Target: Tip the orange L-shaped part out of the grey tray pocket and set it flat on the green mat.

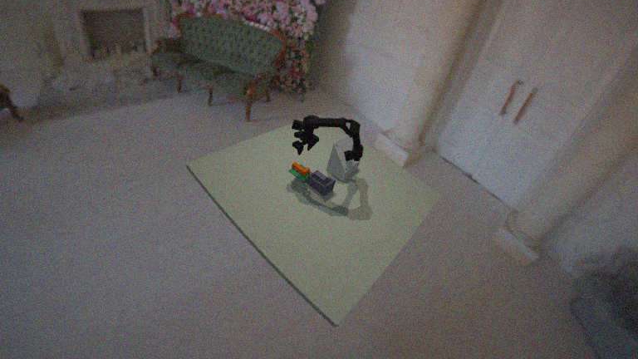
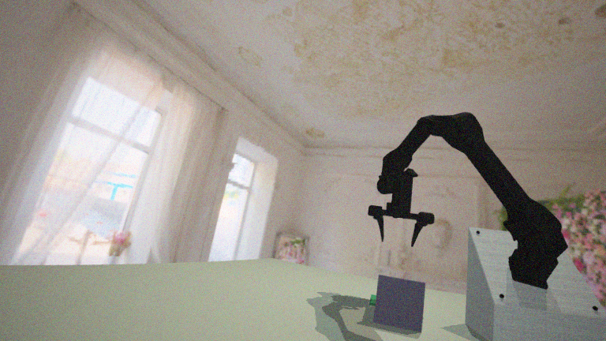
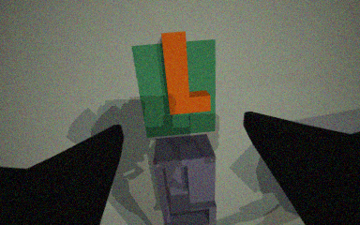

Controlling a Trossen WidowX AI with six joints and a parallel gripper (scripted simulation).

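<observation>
Orange L-shaped part (image 1: 300,169) (image 3: 177,77) is out of its pocket and on the green mat (image 1: 295,173) (image 2: 372,300) (image 3: 202,70), just beside the grey tray (image 1: 321,182) (image 2: 398,302) (image 3: 202,175). It looks flat to me, with the L facing up. Its long end pokes a little past the mat's far edge, and its foot end is nearer the tray. The pocket in the tray has nothing in it now.

My hand (image 1: 305,146) (image 2: 397,244) (image 3: 184,125) is up above them, with its two fingers wide apart and nothing between them. I think I am at the very last step, the letting go, and it looks done. Next I should just stay high or move off, and not bump the part. If I came down again, I might knock it off the mat.
</observation>
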